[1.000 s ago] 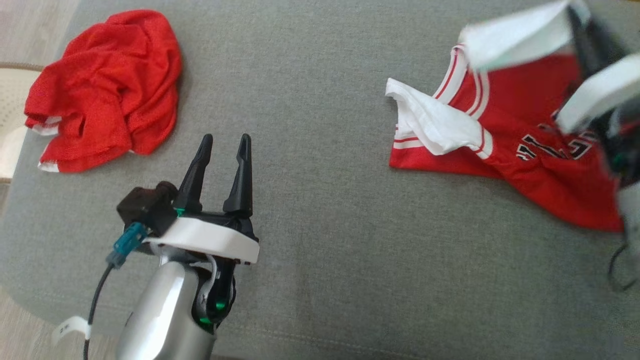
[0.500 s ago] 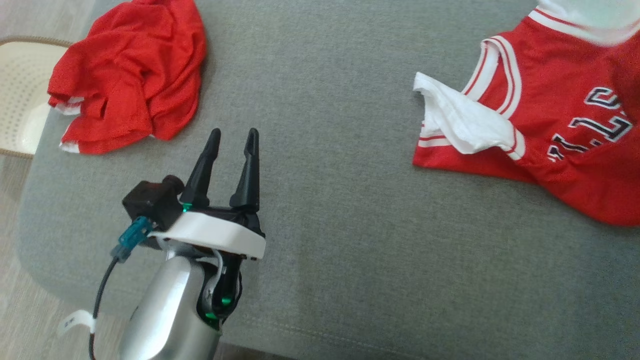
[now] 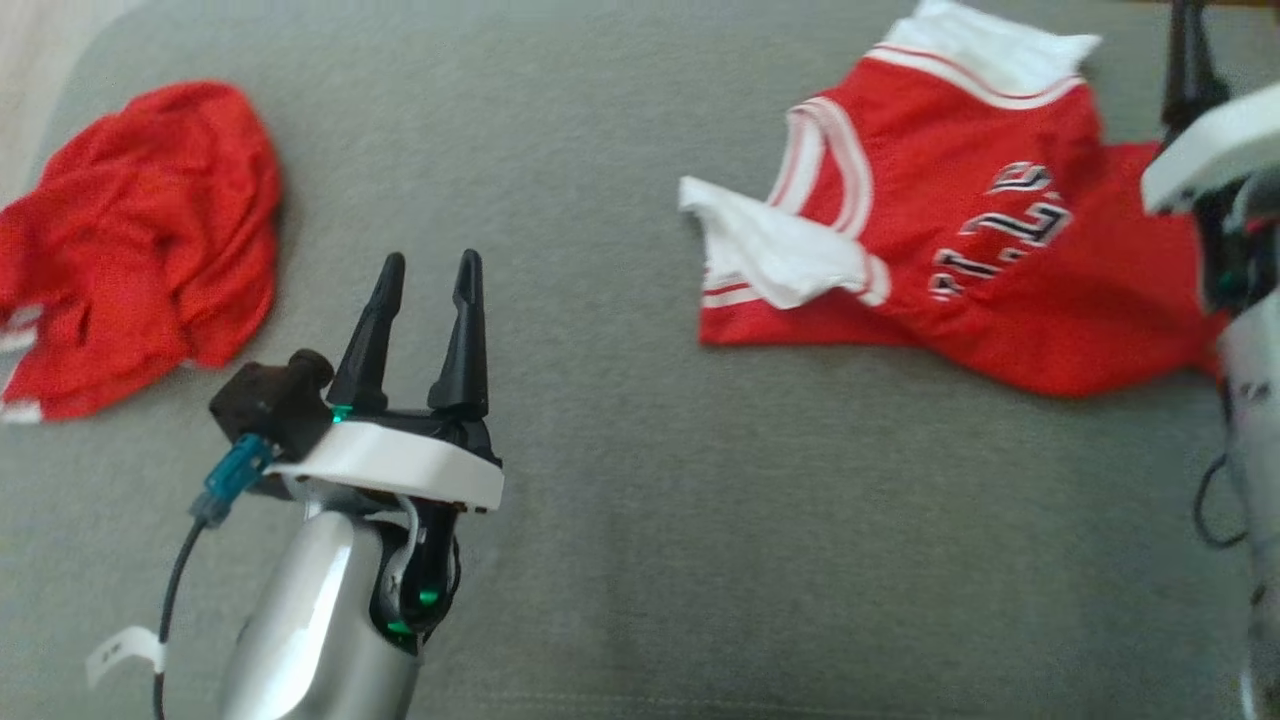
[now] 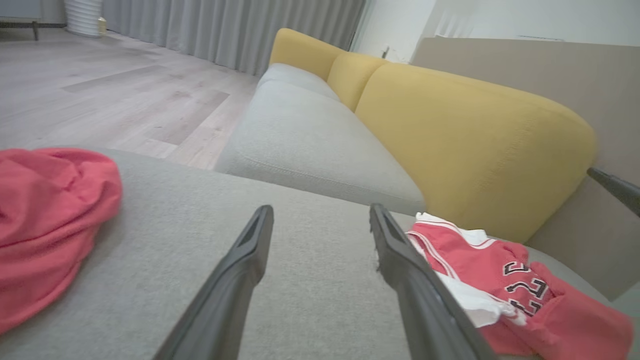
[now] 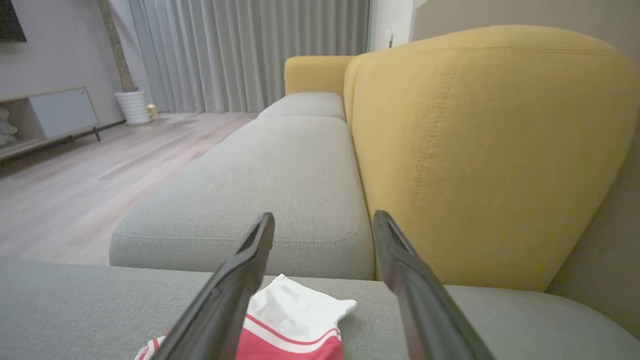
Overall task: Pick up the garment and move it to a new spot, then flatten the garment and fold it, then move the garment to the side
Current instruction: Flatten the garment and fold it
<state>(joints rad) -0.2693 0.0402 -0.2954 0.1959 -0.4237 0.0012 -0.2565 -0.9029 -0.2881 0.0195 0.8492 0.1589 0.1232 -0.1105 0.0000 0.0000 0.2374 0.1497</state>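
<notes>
Left jaws wide, empty | right jaws wide, empty | jersey lies rumpled on grey sofa cushion

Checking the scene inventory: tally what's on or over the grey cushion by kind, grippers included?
Garments: 2 (crumpled red garment, lettered jersey)
Grippers: 2 (left gripper, right gripper)
Total: 4

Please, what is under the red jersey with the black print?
The jersey lies crumpled on the grey sofa cushion, which shows beside it. Its own folded layers, and anything between cloth and cushion, are covered and cannot be seen.
</notes>
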